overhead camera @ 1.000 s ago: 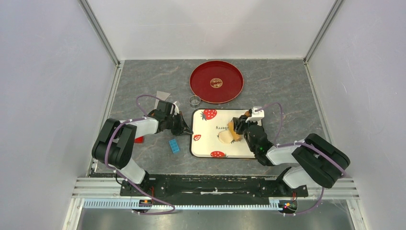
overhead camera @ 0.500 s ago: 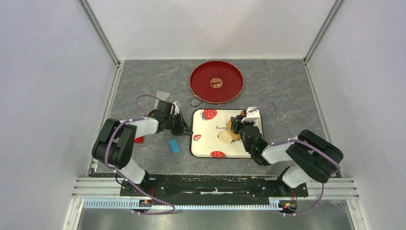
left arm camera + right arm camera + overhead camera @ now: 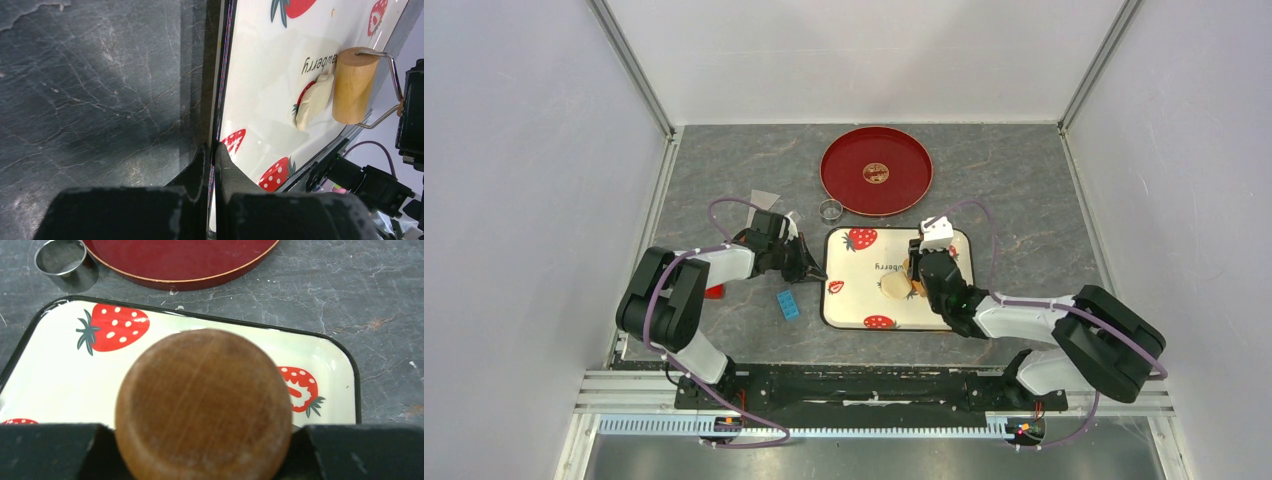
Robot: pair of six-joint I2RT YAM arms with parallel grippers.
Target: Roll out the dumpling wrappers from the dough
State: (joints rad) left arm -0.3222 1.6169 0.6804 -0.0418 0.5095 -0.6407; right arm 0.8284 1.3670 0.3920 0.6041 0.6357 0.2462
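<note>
Near the middle of the top view, my right gripper (image 3: 925,270) squeezed tight on the brown wooden roller (image 3: 354,85), roller just beside the small pale cream round dumpling wrapper (image 3: 892,288) on the white strawberry tray (image 3: 856,278), my left gripper (image 3: 210,150) pinching the tray's left black rim.

The round wooden roller end (image 3: 204,405) fills the middle, wedged between the two black fingers (image 3: 50,452) of the right gripper (image 3: 204,452), which touch it on either side. Beneath it lies a cream strawberry tray (image 3: 60,375) with a black rim. Beyond the tray, on the grey stone table (image 3: 360,285), sit a red plate (image 3: 180,260) and, just beside it, a metal ring (image 3: 61,271).
</note>
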